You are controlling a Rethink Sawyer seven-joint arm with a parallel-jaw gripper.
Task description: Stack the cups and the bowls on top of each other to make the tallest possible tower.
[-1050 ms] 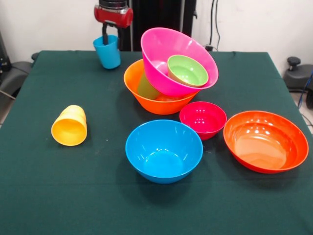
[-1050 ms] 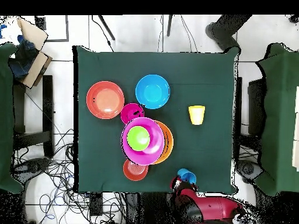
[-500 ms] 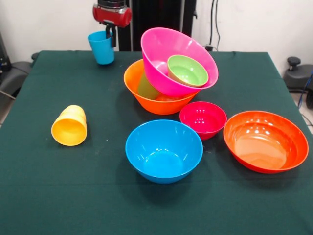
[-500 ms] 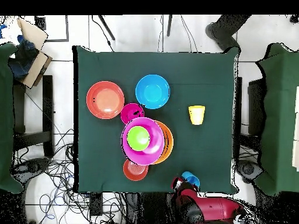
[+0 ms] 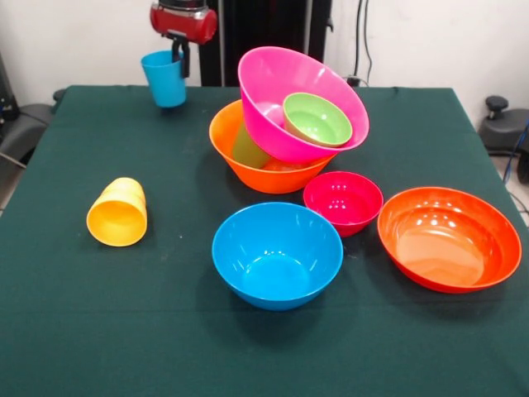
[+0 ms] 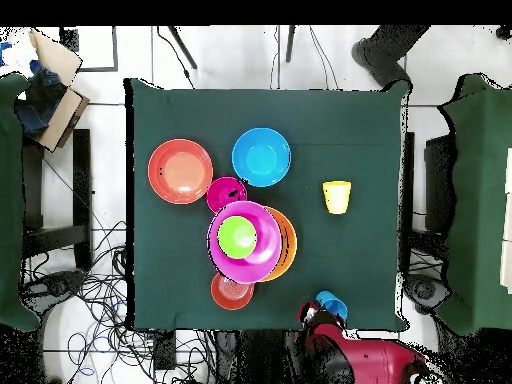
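The tool (image 5: 176, 62) gripped the blue cup (image 5: 164, 78) above the desk (image 5: 74, 331); next, carrying it away from the tower (image 5: 289, 116).

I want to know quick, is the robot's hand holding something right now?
Hand: closed on the rim of the small blue plastic cup, holding it up near the table's far edge.

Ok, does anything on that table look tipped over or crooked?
Two things. The yellow-orange cup lies on its side, mouth toward the camera, apart from the rest. In the tower, the big pink bowl sits steeply tilted in the big orange bowl, with the small green bowl slanted inside it. The other bowls sit upright.
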